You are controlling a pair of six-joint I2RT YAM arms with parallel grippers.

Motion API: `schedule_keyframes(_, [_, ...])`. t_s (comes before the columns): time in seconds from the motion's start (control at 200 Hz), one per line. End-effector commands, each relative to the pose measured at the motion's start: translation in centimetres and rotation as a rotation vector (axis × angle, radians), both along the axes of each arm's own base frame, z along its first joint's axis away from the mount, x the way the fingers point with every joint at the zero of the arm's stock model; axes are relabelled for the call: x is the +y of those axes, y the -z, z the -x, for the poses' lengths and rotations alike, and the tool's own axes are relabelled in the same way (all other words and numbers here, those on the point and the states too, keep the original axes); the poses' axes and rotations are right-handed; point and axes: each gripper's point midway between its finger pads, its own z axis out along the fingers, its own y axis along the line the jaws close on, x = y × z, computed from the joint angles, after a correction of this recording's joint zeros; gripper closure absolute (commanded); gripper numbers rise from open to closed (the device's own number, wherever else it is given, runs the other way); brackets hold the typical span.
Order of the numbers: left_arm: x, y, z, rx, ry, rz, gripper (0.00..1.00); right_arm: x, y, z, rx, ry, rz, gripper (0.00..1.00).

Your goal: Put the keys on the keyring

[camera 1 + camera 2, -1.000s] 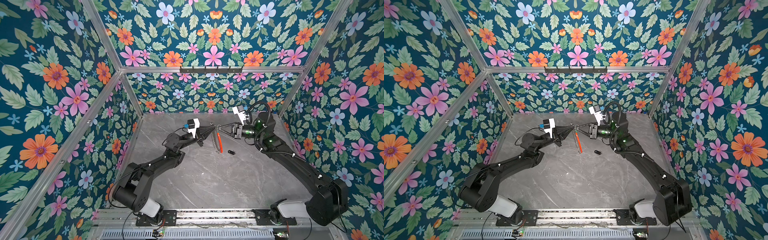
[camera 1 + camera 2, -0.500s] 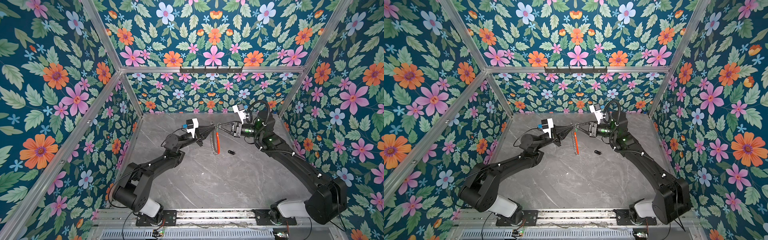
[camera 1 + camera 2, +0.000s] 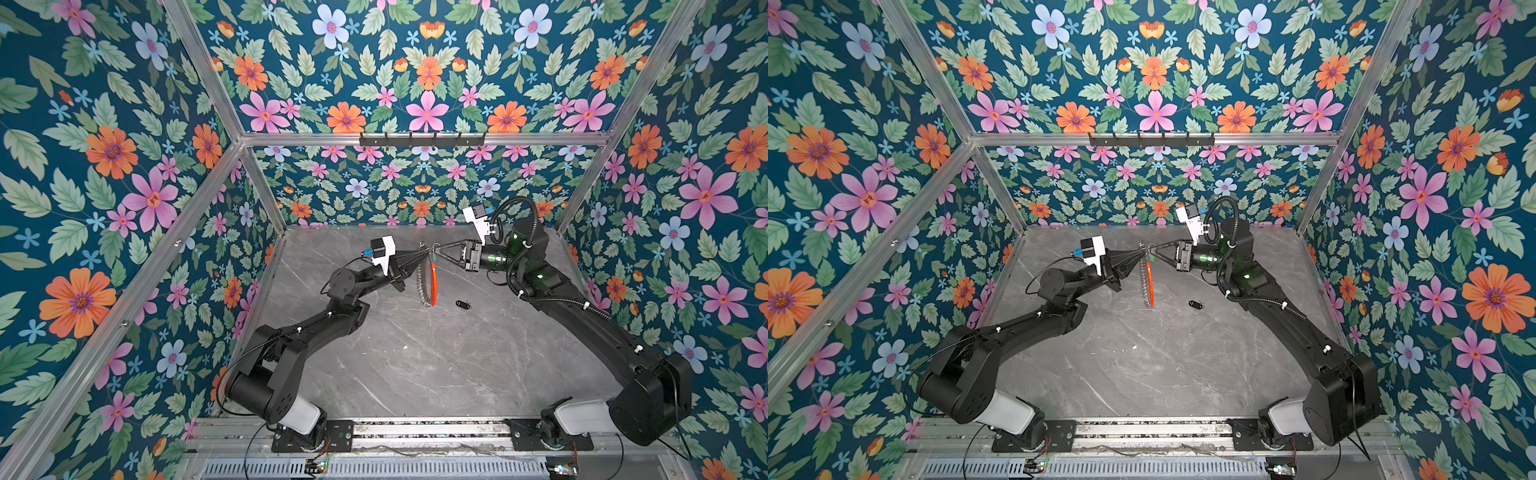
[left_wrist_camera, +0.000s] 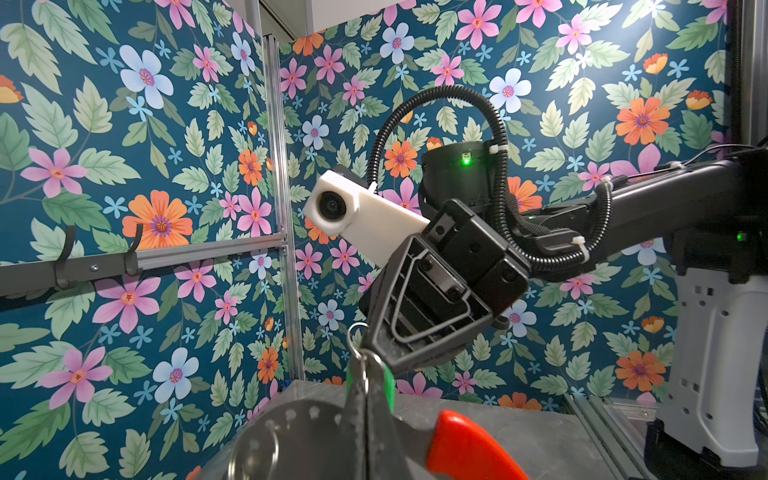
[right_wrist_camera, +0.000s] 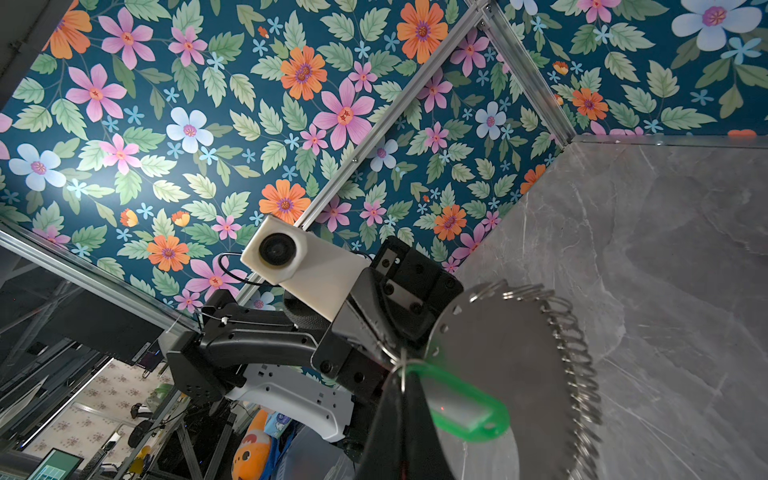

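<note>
Grey metal hoop keyring with red-orange arc [image 3: 433, 282] hangs edge-on above the marble tabletop [image 3: 415, 365], barely shifted this past second; left end effector [image 3: 423, 251] clenched on its top edge, right end effector [image 3: 437, 249] clenched on the green-tagged key [image 5: 465, 411] there: threading likely unfinished; black-fob key [image 3: 462, 304] lies on the tabletop

light bright, even, from above | shadows soft | glare hotspots on wall [image 4: 648, 29], wrist views | keyring [image 4: 291, 440] blurred close-up | edges bowed
</note>
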Motion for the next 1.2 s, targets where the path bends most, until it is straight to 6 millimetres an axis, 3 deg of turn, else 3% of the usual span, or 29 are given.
schedule_keyframes(0.0, [0.0,-0.4,0.6,-0.033,0.015,0.003,1.0,0.2,-0.4,0.4,-0.019,-0.015,-0.002,1.0])
schedule_keyframes(0.76, [0.1,-1.0,1.6,-0.09,0.034,0.009,1.0,-0.4,2.8,-2.0,0.125,0.106,0.074,1.0])
schedule_keyframes(1.195, [0.6,-1.7,2.1,-0.118,0.038,0.06,1.0,-0.1,3.6,-1.4,0.208,0.038,0.06,1.0])
